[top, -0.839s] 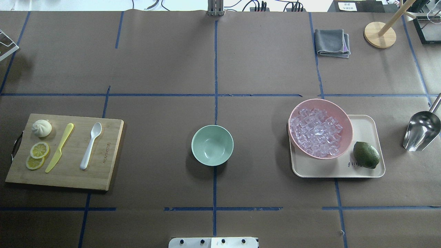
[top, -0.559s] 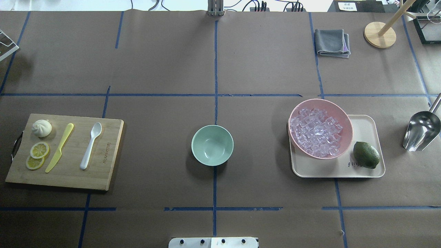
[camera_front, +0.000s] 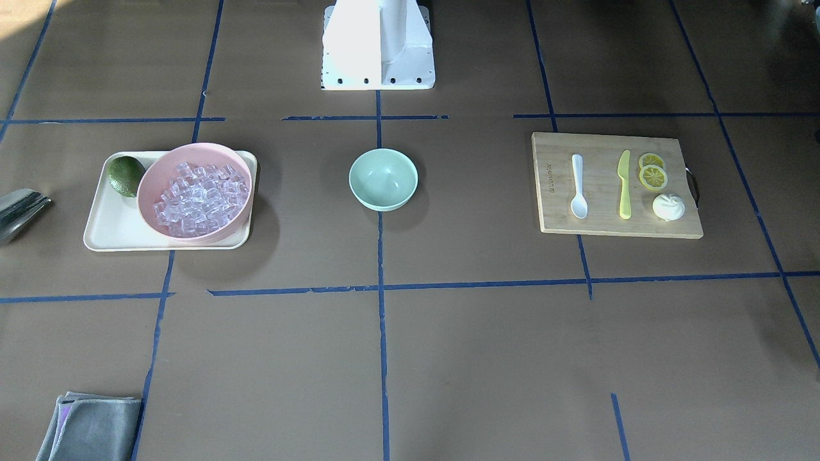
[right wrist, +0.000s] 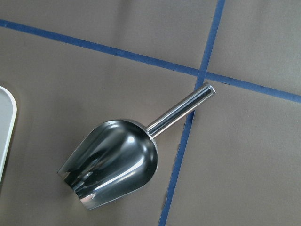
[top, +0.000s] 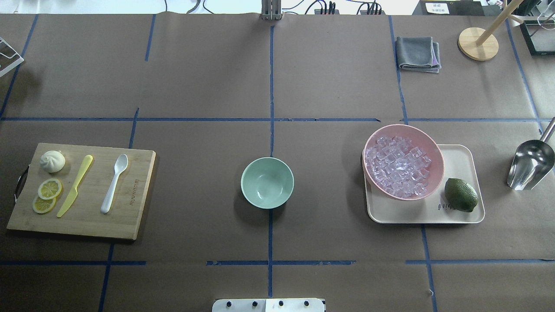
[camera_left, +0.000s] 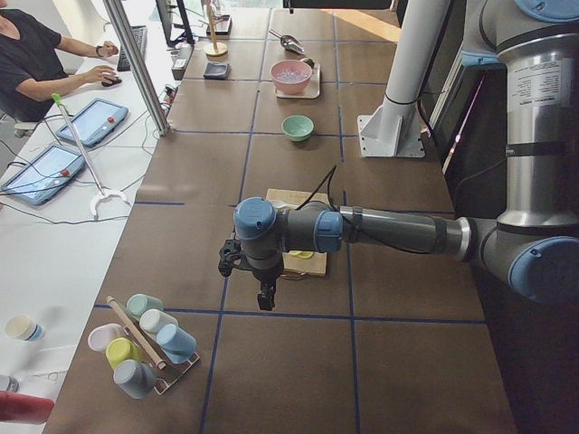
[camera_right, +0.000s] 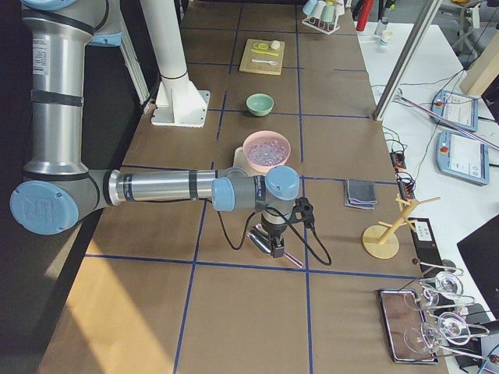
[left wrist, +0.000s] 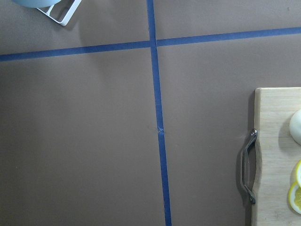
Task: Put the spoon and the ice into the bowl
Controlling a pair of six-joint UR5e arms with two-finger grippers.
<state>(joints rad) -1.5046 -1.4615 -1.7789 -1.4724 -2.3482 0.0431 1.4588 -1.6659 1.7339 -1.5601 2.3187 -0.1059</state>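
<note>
The white spoon [top: 114, 183] lies on a wooden cutting board [top: 130, 216] at the left, beside a yellow-green knife [top: 74, 186]. The empty mint-green bowl [top: 267, 182] stands at the table's middle. The ice [top: 398, 166] fills a pink bowl [top: 405, 127] on a cream tray [top: 459, 156] at the right. My left gripper [camera_left: 265, 298] shows only in the exterior left view, hanging beyond the board's left end; I cannot tell if it is open. My right gripper [camera_right: 274, 248] shows only in the exterior right view, over a metal scoop [right wrist: 113, 162]; I cannot tell its state.
An avocado [top: 461, 195] sits on the tray. Lemon slices [top: 49, 189] and a white bun [top: 52, 161] share the board. A folded grey cloth [top: 417, 53] and a wooden stand [top: 478, 43] are at the far right. A cup rack [camera_left: 140, 344] stands past the table's left end.
</note>
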